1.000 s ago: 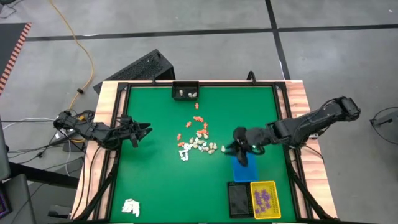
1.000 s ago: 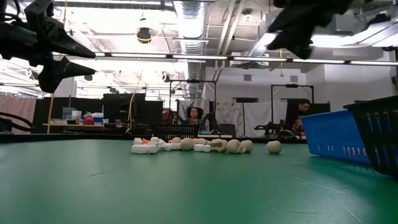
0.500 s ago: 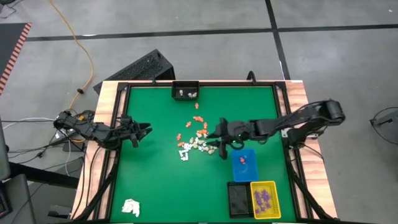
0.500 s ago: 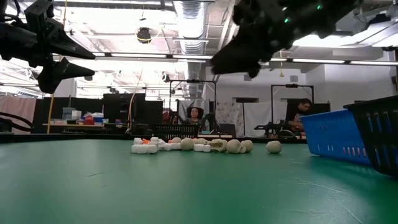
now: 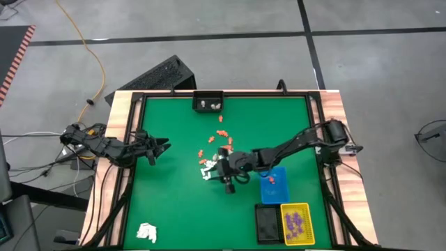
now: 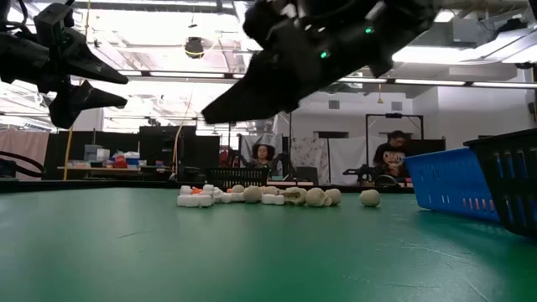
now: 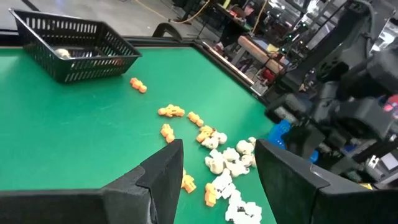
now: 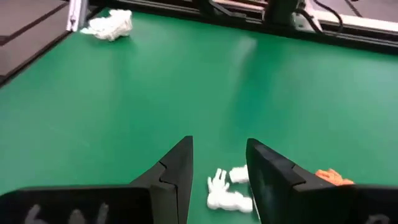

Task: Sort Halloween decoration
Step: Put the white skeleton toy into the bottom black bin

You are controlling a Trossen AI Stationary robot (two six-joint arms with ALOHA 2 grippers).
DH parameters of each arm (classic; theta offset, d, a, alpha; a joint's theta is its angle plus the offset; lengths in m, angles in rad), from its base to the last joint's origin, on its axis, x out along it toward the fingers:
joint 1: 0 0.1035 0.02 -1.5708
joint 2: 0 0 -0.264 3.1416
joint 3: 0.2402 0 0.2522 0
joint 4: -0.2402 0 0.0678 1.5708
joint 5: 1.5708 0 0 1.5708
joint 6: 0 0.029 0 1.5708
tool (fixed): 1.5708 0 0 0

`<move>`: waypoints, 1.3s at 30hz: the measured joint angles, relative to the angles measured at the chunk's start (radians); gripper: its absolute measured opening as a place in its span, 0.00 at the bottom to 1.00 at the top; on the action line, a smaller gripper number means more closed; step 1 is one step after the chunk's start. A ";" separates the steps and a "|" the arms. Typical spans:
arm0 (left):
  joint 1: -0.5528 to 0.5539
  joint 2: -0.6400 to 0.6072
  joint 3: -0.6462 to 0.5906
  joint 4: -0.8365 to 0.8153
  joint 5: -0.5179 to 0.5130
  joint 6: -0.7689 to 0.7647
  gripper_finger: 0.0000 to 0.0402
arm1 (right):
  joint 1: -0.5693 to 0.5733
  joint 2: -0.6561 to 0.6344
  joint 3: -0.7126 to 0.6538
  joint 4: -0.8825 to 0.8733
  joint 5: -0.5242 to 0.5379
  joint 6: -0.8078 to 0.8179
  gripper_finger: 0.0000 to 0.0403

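The Halloween decoration pieces, orange, white and cream, lie loose in a pile on the green table's middle. My right gripper hangs open above the pile's near edge, slanting down. In the right wrist view its fingers frame two white pieces on the mat below without touching them, and an orange piece lies beside them. My left gripper waits open and level above the table's left side, facing the pile.
A black basket with white pieces stands at the far edge. A blue tray holding orange pieces, a black tray and a yellow tray with purple pieces stand near right. A white paper wad lies near left.
My right gripper has swung from above the blue tray toward the table's left and down to the near edge of the pile, rolling about its own axis on the way. Its fingers have stayed open. The pieces on the table have not moved.
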 joint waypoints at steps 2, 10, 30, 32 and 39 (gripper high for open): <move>0.000 0.000 0.000 -0.007 0.000 -0.005 0.47 | -0.001 0.034 0.034 -0.024 0.000 -0.009 0.36; 0.000 0.000 0.000 -0.018 0.000 -0.021 0.47 | -0.007 0.137 0.071 -0.037 0.003 0.007 0.36; 0.000 0.000 0.000 -0.027 -0.003 -0.032 0.47 | -0.029 0.213 0.072 -0.059 0.090 0.079 0.27; 0.000 0.000 0.000 -0.027 -0.003 -0.032 0.47 | -0.030 0.214 0.072 -0.063 0.090 0.087 0.21; 0.000 0.000 0.000 -0.027 -0.003 -0.032 0.47 | -0.031 0.214 0.072 -0.054 0.087 0.092 0.02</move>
